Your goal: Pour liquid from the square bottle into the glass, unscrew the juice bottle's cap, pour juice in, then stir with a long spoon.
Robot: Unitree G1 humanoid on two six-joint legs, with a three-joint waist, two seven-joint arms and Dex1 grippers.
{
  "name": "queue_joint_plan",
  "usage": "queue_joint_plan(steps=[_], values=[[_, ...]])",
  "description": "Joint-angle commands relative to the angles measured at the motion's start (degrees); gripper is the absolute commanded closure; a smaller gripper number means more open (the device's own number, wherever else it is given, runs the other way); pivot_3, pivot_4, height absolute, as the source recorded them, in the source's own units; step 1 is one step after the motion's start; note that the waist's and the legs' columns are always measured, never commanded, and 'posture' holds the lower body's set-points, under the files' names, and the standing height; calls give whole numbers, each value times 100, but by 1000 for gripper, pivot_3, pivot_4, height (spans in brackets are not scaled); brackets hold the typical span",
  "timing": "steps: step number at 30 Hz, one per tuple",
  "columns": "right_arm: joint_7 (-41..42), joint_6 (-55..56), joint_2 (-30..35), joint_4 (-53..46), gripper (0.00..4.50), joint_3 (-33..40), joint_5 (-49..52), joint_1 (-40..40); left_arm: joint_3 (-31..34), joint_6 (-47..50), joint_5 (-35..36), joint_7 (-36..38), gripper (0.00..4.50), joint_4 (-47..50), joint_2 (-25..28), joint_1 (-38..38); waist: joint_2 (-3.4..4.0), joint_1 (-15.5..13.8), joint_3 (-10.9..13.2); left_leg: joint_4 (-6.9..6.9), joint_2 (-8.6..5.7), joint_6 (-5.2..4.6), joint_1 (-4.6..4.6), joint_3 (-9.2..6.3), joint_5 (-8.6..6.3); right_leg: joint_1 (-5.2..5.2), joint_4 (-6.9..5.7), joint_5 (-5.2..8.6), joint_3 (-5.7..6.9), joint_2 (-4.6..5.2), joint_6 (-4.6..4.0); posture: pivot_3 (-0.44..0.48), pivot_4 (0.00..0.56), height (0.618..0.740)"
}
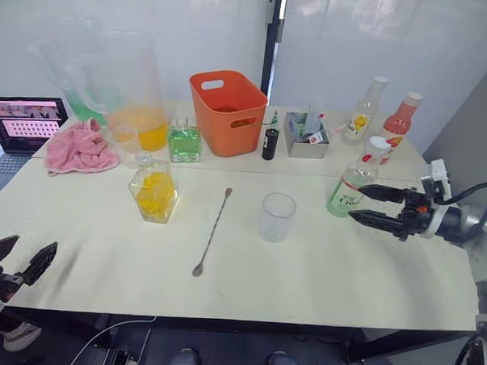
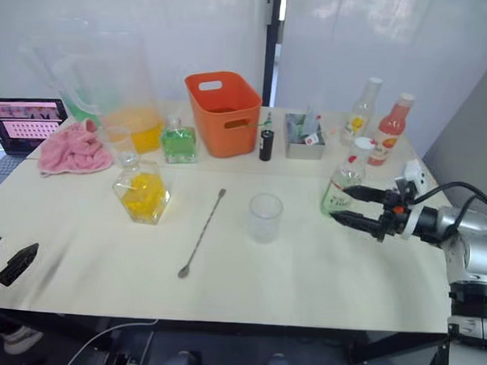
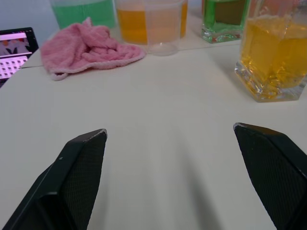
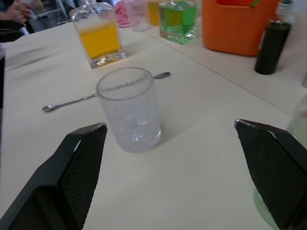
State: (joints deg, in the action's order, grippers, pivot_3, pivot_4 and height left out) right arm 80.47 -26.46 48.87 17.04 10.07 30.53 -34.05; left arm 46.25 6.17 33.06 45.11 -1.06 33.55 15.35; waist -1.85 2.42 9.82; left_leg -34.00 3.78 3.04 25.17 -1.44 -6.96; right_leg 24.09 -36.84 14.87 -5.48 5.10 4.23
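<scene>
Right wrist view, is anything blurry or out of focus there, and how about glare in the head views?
Right wrist view: the glass is fairly sharp, the juice bottle beside the right end effector is a soft blur at the picture's edge. Left eye view: the white backdrop is washed out bright, and the big pitcher looks hazy against it.

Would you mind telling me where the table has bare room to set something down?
The near strip is bare, from the left gripper across below the long spoon and the glass. The back edge is crowded around the orange bin. The right gripper hovers beside the juice bottle.
</scene>
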Motion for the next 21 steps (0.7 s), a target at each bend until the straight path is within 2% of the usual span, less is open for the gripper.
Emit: queue_joint_plan(steps=[1, 4, 10, 16, 21], values=[[279, -333, 165, -335, 0, -82, 209, -315, 142, -148, 174, -333, 19, 772, -313, 217, 0, -1, 0, 0, -1, 0, 0, 1, 0, -2, 0, -1, -1, 1, 0, 0, 150, 725], [395, -445, -2, -469, 0, -336, 190, -564, -72, -193, 269, -592, 19, 1348, -935, 491, -3, -1, -2, -3, 1, 5, 0, -2, -3, -1, 0, -2, 1, -3, -2, 0, 150, 725], [392, -632, -305, -767, 0, -551, 304, -901, -672, -325, 30, -1113, 19, 2120, -1771, 745, -7, 1, -3, -10, -1, 3, 1, 0, -2, -3, 1, -3, -2, -3, 0, 0, 150, 725], [384, -672, -420, -1150, 0, -665, 364, -914, -1429, -528, -607, -1836, 19, 2513, -2266, 519, -9, -38, -4, -24, -3, 2, 13, -2, -1, -3, 2, -5, -2, -3, 4, 0, 150, 725], [148, -532, -475, -1243, 0, -602, 274, -843, -1867, -242, -770, -2499, 19, 2598, -2347, -32, -9, -38, -4, -33, -3, -1, 15, -4, 0, -5, 2, -10, -3, -5, 11, 0, 150, 725]])
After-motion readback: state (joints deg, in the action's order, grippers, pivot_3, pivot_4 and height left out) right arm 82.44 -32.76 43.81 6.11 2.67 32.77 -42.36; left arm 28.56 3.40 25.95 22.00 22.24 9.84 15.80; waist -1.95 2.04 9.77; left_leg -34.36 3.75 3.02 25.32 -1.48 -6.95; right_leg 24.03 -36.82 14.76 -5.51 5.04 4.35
